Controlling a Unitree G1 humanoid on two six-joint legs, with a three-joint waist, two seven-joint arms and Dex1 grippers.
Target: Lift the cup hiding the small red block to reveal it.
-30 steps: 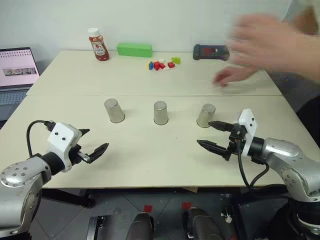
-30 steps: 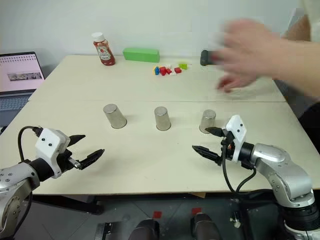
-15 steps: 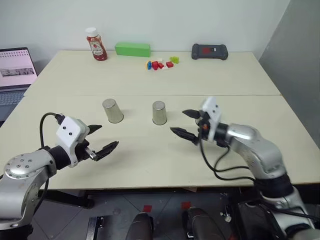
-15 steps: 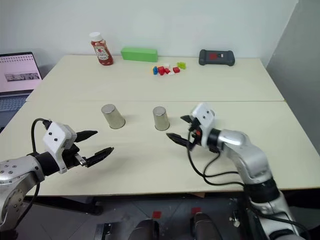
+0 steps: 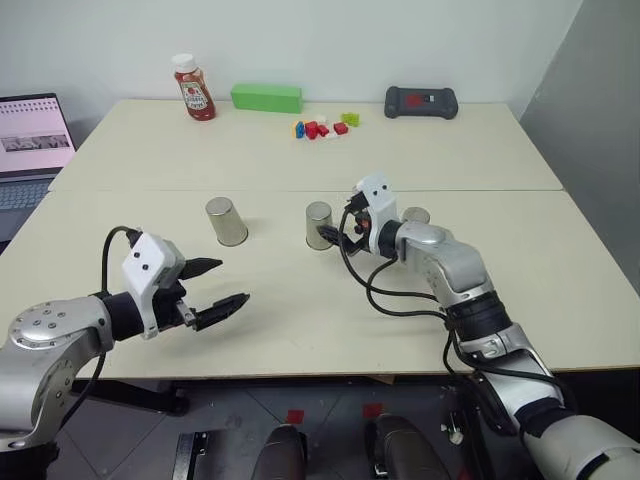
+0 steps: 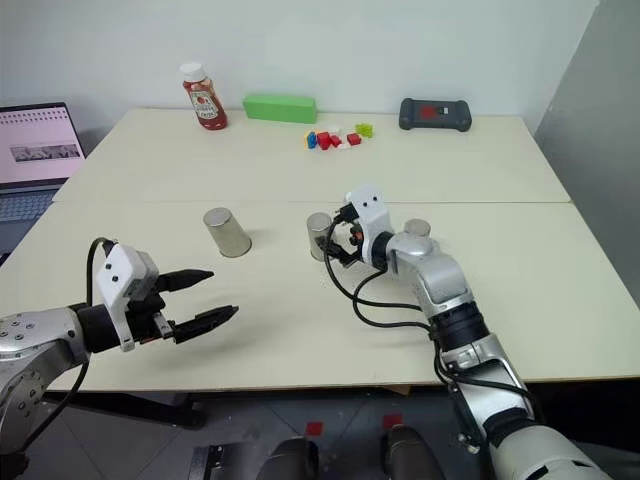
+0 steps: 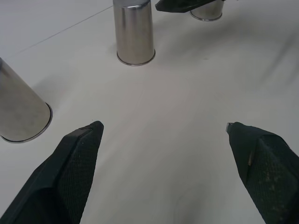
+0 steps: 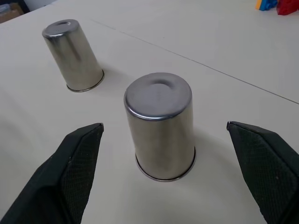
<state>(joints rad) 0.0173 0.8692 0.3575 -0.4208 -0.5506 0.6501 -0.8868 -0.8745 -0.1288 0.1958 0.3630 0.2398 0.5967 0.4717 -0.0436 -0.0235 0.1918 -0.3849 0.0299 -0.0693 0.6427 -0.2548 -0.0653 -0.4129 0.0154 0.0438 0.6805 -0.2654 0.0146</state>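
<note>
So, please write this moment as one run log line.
right gripper: open, at middle cup, no contact | left gripper: open, idle | block: hidden

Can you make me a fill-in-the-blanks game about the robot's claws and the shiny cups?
1. ___ upside-down metal cups stand in a row on the table.
2. The right claw is open, lined up on the ___ cup of the row.
3. The left claw is open and holds ___.
4. The ketchup bottle stands beside the long ___ block.

Missing words: three; middle; nothing; green
</note>
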